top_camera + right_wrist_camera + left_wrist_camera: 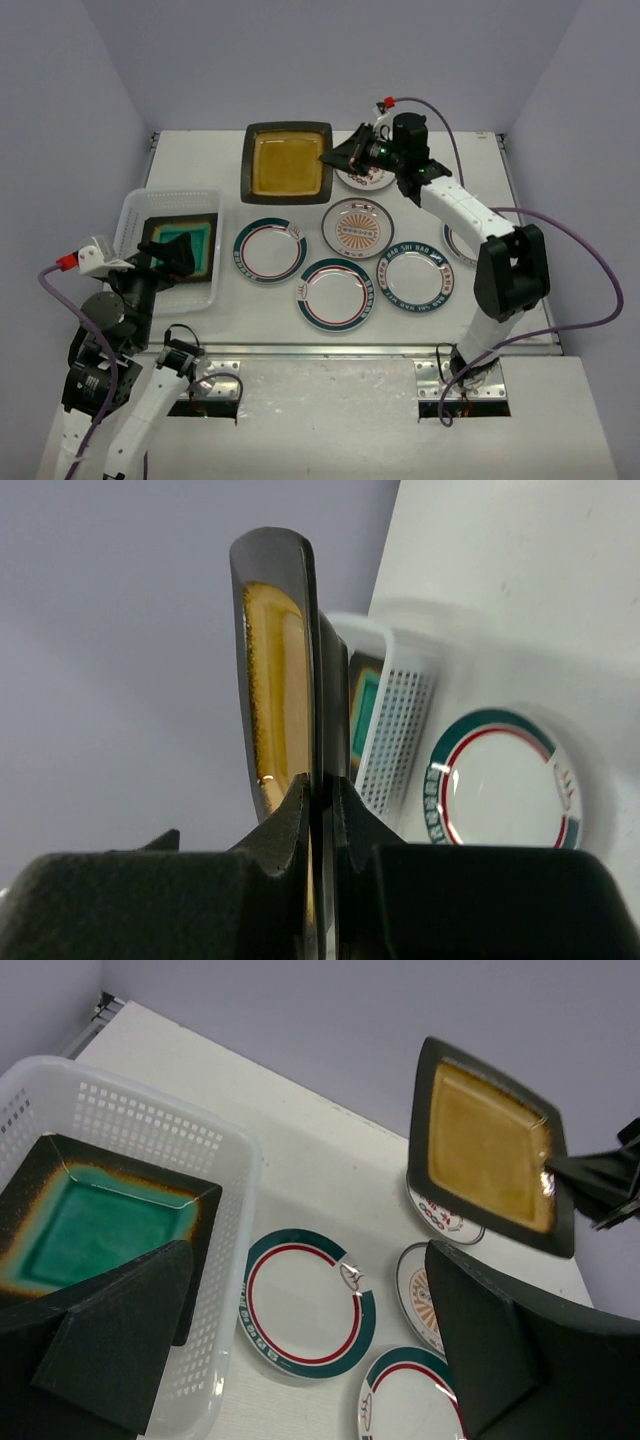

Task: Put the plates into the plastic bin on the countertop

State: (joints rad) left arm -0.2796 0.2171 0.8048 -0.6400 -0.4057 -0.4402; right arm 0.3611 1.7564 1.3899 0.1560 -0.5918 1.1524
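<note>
Binning so far: we count one teal plate in the bin, at 9 o'clock.
Amber plate: right gripper clamped on its rim, aloft at 12 o'clock.
Left gripper: fingers apart, empty, above the bin.
Round plates: six left on the countertop.

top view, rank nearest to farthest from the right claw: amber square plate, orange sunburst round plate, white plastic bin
1. amber square plate, held in the right claw
2. orange sunburst round plate, centre, toward the arm bases
3. white plastic bin, far left
</note>
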